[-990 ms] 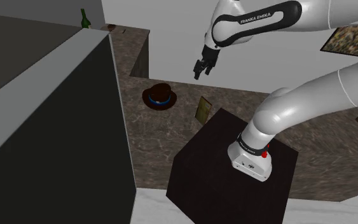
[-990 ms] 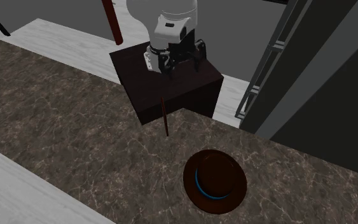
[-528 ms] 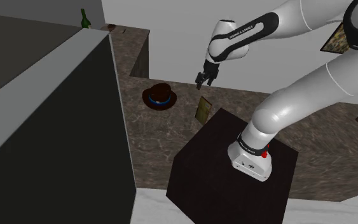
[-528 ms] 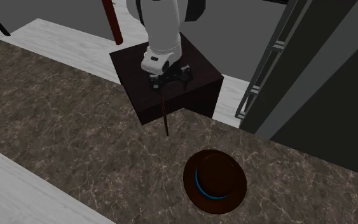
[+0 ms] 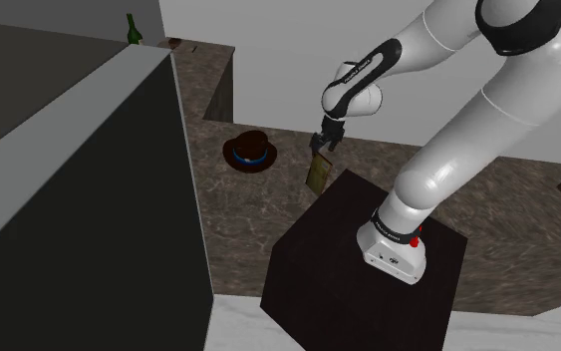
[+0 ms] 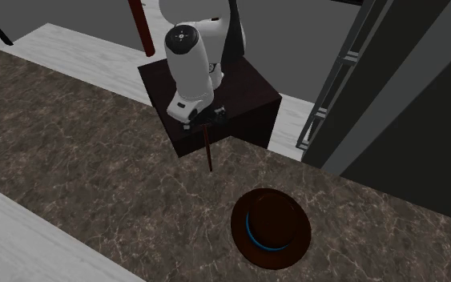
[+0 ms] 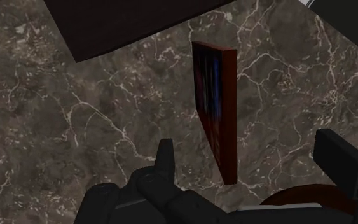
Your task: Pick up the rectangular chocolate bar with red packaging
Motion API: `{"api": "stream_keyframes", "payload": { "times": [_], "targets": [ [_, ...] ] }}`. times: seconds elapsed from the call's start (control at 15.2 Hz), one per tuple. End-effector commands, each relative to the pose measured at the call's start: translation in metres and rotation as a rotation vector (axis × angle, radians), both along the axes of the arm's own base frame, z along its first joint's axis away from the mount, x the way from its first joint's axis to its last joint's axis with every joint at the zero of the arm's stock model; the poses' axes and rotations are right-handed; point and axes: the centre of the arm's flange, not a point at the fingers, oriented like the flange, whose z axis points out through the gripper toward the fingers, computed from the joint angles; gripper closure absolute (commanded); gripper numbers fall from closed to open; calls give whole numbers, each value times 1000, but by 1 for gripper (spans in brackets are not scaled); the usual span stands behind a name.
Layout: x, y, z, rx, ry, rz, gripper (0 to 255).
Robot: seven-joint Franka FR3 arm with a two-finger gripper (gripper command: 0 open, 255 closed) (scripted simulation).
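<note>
— Right, largest first. Counter (image 5: 233, 214), dark marbled stone, spread beneath the hand. Hazard?

— Hard and probably slick. A bar knocked flat on it would offer the fingers no edge.

— Stand (image 5: 368, 279), dark box, near the hand on the arm's side.

— Its corner sits just beside the bar. A finger coming down on that side could strike the box or jam against it.

— Hat (image 5: 248, 152), brown, blue band, off to the hand's far side.

— Well apart. Low risk, unless the bar topples and slides that way.

— Chocolate bar (image 7: 217, 108), dark red wrapper, flat rectangle, upright on one end, directly below the hand.

— Main worry. It balances on a narrow base, so a touch by one finger before the other would likely tip it.

— Gripper (image 5: 322, 147), black, two fingers (image 7: 165, 159).

— Spread wide, holding nothing. The bar lies in line between them, untouched. Its broad faces seem turned toward the fingers, which suits a squeeze, but an off-centre descent would push rather than clasp.
</note>
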Motion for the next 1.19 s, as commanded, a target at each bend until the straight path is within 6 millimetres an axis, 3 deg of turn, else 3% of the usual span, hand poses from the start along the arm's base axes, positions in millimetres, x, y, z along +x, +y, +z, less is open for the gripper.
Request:
{"api": "stream_keyframes", "payload": {
  "times": [0.0, 0.33, 0.46, 0.53, 1.12],
  "targets": [
    [0, -2, -11, 0, 2, -4, 0],
    [0, -2, -41, 0, 2, -4, 0],
    [0, -2, -41, 0, 2, -4, 0],
    [0, -2, -41, 0, 2, -4, 255],
    [0, -2, -41, 0, 2, -4, 255]
  ]
}}
